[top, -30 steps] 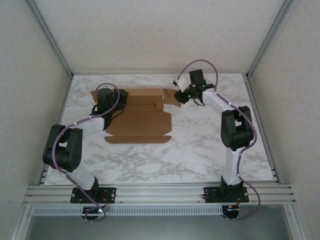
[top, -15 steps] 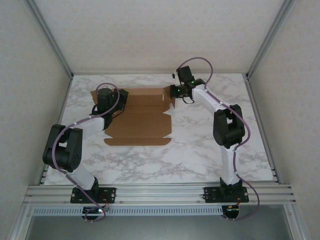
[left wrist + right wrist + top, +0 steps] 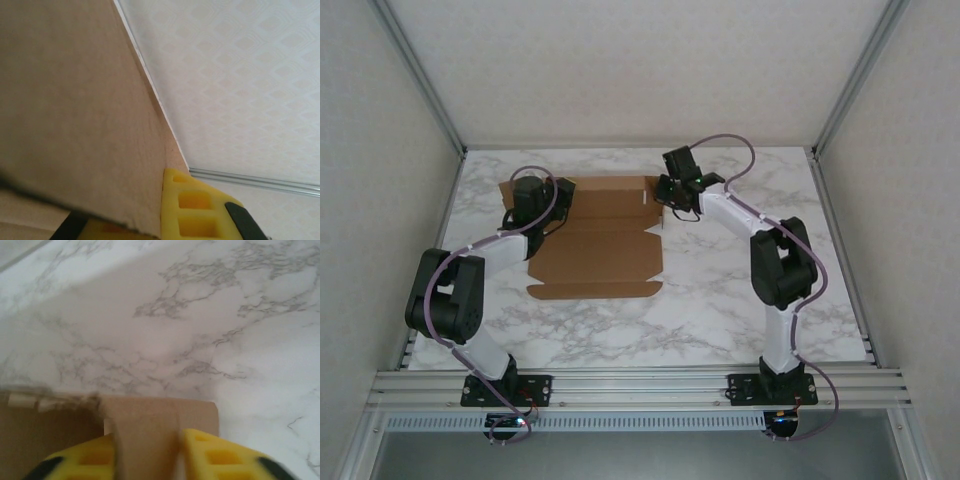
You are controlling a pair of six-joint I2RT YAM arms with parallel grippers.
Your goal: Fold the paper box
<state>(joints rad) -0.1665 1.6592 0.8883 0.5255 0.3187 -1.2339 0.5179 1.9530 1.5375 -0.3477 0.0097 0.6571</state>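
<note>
The paper box point(image 3: 595, 245) lies as a partly folded brown die-cut sheet on the marble table point(image 3: 740, 290), left of centre. My left gripper point(image 3: 533, 200) is shut on its far left flap. In the left wrist view that raised flap point(image 3: 75, 100) covers the left side, pressed against a yellow finger point(image 3: 192, 205), and it hides the other finger. My right gripper point(image 3: 663, 192) sits at the sheet's far right corner. In the right wrist view a cardboard tab point(image 3: 150, 415) stands between the two yellow fingers point(image 3: 215, 455), with my right gripper point(image 3: 147, 440) slightly open around it.
Pale walls and aluminium frame rails point(image 3: 430, 110) enclose the table on three sides. Bare marble stretches to the right of the sheet and toward the near edge point(image 3: 650, 345). Both arm bases sit on the front rail.
My right gripper has swung left with the right flap, folding it in toward the sheet. The sheet's near edge has slid slightly toward the front rail. The left arm has not moved.
</note>
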